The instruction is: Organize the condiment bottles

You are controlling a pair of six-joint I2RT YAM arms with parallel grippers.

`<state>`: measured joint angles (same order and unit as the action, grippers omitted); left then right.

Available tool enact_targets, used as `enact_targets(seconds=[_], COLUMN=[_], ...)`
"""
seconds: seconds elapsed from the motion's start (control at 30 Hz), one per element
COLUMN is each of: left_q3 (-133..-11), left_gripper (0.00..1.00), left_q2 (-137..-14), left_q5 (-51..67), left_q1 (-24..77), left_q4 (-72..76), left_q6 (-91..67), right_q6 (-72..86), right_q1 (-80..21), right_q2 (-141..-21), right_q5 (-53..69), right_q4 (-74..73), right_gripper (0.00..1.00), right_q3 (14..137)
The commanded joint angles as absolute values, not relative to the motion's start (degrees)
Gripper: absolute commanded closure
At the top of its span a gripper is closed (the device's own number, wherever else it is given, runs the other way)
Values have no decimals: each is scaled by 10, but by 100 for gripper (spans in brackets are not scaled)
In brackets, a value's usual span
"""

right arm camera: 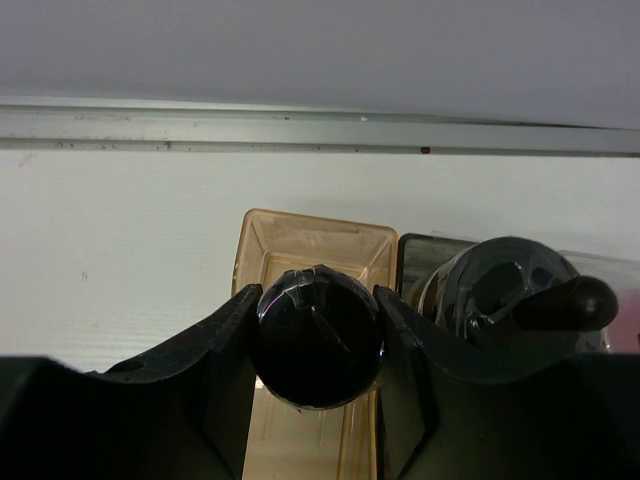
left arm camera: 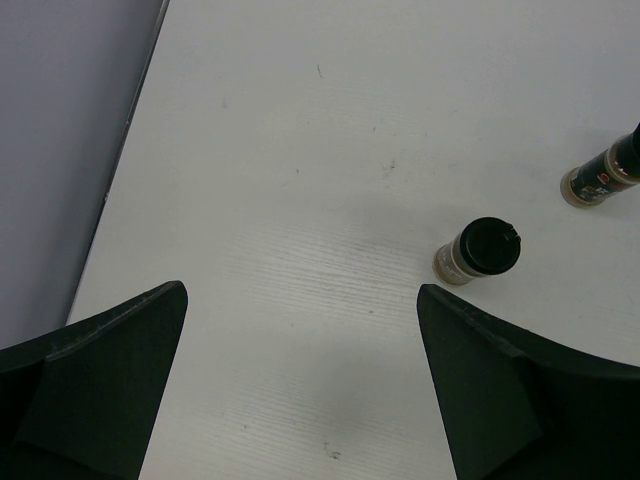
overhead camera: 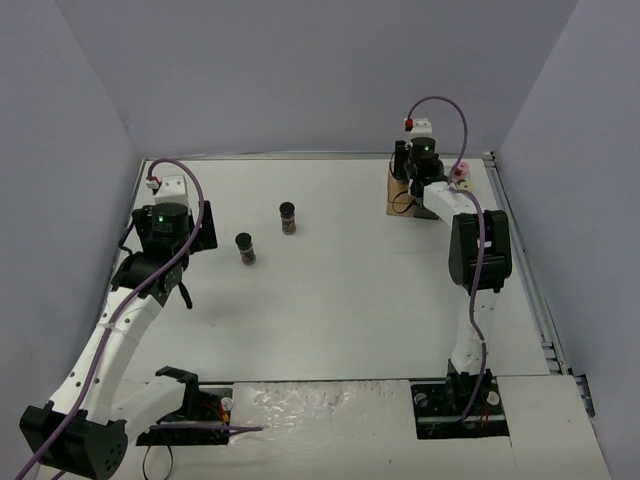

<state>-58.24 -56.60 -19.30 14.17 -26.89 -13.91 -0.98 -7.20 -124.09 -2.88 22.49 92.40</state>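
Your right gripper (right arm camera: 316, 318) is clamped on a black-capped jar (right arm camera: 320, 350) at the amber compartment (right arm camera: 305, 235) of the tray (overhead camera: 397, 196), in the table's far right corner (you can't tell whether the jar's base is already down inside). A second capped jar (right arm camera: 500, 290) sits in the grey compartment (right arm camera: 420, 255) just beside it. Your left gripper (left arm camera: 300, 292) hangs with its jaws wide apart above the table (left arm camera: 300, 150). The nearer loose jar (overhead camera: 245, 248) and the farther loose jar (overhead camera: 288, 217) stand upright to its right, apart from each other.
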Motion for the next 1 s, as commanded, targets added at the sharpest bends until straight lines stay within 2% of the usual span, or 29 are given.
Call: enact_targets(seconds=[0.0, 0.33, 0.53, 0.57, 0.63, 0.77, 0.97], left_q3=[-597, -598, -597, -597, -597, -597, -597], left_gripper=[3, 3, 3, 3, 3, 3, 3], left_q2=[-566, -569, -567, -568, -568, -567, -564], left_q5=[-191, -188, -188, -187, -186, -185, -182], left_q1=[137, 136, 136, 136, 136, 136, 136], left_q4=[-240, -240, -240, -240, -239, -239, -238], left_q6=[-144, -145, -145, -145, -146, -146, -147], right_q6=[-15, -12, -13, -13, -14, -19, -25], right_q1=[-64, -57, -53, -52, -52, -52, -54], right_q2=[-1250, -1288, -1304, -1305, -1306, -1292, -1232], right_q5=[-39, -19, 6, 15, 19, 44, 70], right_q4=[266, 254, 241, 239, 232, 205, 189], right_gripper=[95, 91, 85, 82, 70, 41, 27], right_q3=[976, 1012, 1024, 1025, 1029, 1045, 1034])
